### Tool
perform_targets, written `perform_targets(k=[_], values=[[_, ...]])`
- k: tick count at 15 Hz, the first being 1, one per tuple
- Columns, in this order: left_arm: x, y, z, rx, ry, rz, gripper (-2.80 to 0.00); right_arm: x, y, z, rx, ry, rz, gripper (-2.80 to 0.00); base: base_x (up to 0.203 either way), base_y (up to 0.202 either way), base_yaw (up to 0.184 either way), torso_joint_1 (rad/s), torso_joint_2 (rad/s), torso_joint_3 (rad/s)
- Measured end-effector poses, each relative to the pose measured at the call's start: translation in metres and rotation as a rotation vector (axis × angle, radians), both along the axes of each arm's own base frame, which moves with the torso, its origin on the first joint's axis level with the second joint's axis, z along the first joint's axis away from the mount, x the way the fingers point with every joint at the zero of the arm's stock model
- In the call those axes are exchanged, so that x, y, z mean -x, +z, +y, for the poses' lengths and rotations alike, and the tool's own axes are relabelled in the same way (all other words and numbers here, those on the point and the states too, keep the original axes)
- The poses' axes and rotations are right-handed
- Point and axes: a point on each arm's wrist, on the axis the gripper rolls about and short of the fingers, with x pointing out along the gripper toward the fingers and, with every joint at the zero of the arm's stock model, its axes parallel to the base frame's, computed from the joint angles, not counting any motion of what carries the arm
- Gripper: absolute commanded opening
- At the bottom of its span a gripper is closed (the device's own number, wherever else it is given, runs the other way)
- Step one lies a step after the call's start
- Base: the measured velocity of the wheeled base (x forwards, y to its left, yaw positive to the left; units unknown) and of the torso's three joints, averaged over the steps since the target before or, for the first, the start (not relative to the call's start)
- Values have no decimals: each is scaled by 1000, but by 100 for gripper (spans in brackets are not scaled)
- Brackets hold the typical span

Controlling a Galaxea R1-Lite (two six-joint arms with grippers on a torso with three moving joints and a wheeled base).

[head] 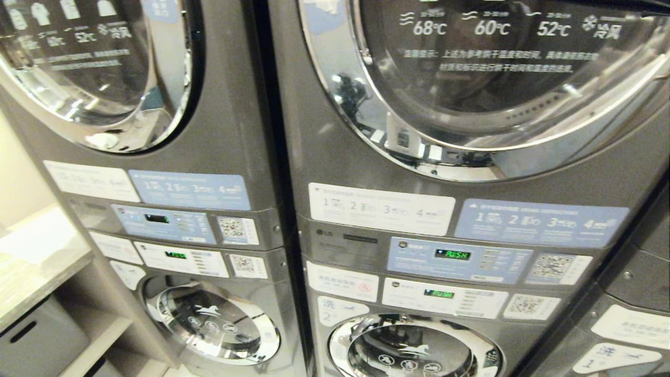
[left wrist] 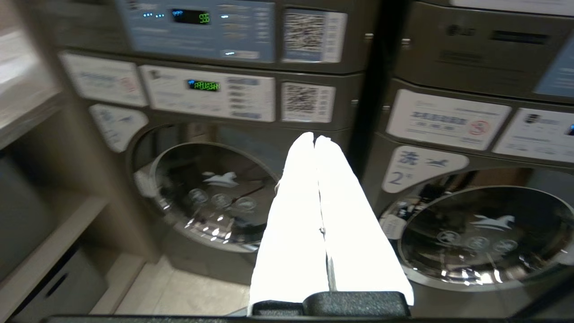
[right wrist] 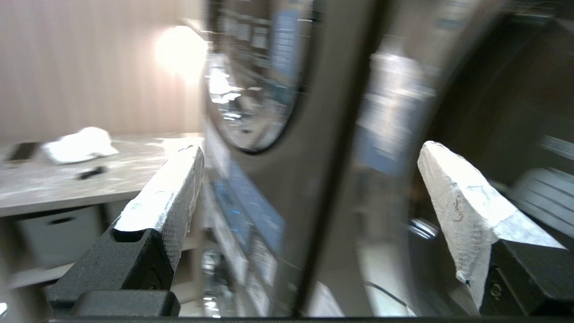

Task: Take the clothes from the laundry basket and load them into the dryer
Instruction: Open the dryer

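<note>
The laundry basket and the clothes are out of view. Two grey dryers with round chrome-ringed glass doors fill the top of the head view, one at the left (head: 99, 68) and one at the right (head: 502, 78); both doors look shut. Neither arm shows in the head view. My left gripper (left wrist: 315, 137) is shut with nothing in it, its white fingers (left wrist: 291, 215) pressed together and pointing at the lower machines. My right gripper (right wrist: 311, 148) is open and empty, its fingers (right wrist: 175, 188) spread wide in front of the blurred machine fronts and a round door (right wrist: 255, 76).
Control panels (head: 455, 259) with green displays sit between the dryers and the lower washers (head: 413, 351). A pale counter (head: 31, 262) with shelves stands at the left, a grey bin (head: 36, 340) under it. A white crumpled thing (right wrist: 78, 144) lies on the counter.
</note>
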Motion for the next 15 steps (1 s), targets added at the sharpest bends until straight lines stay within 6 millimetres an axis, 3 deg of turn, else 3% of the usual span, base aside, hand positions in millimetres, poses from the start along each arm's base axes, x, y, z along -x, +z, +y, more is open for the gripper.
perform_targets(k=[3, 9, 15], values=[[0, 0, 0, 0, 0, 1, -280, -9, -5, 4, 4, -49, 13, 0, 0, -4, 106, 3, 3, 2], [0, 0, 0, 0, 0, 1, -280, -37, -12, 4, 0, -298, 20, 0, 0, 0, 0, 0, 0, 0], [0, 0, 0, 0, 0, 1, -280, -54, -21, 6, 4, -355, 42, 0, 0, 0, 0, 0, 0, 0]])
